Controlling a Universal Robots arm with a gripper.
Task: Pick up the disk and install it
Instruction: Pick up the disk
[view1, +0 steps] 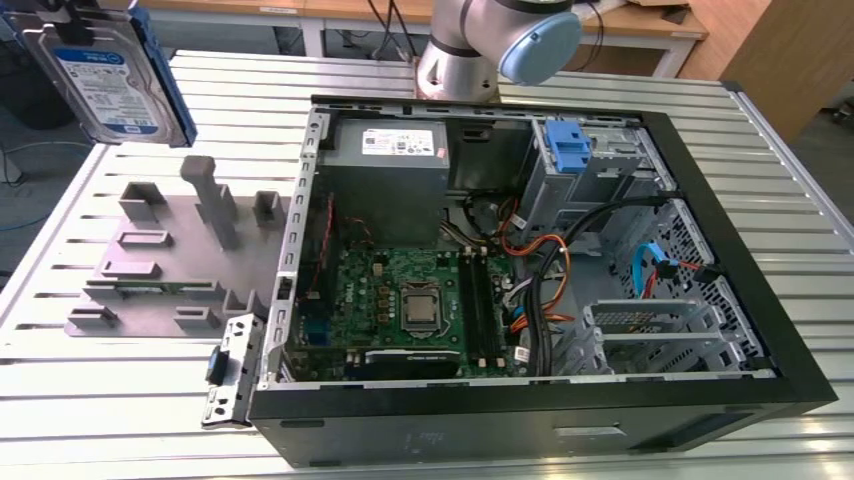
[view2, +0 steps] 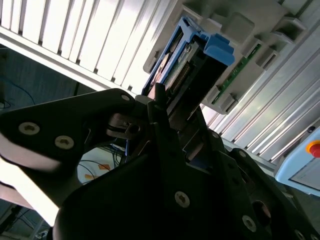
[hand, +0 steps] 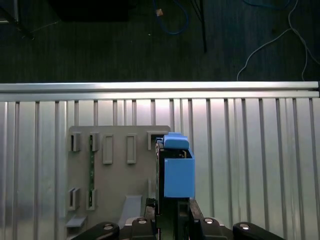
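Closest to us in the second wrist view is the gripper (view2: 165, 107), matte black metal with bright screw heads. Its jaws are pressed against the disk (view2: 200, 60), pinching the thin body between them. The disk is a flat metal slab with glossy blue plastic rails. It hangs upright in the air at the exterior view's upper left, white-and-blue label facing out, over the grey slotted fixture plate (view1: 160, 260) and well apart from the open black computer case (view1: 747, 380). Plate and case rest on the ribbed aluminium bench (view1: 80, 400). Inside the case we see a green motherboard (view1: 400, 300) and a blue bracket (view1: 567, 150).
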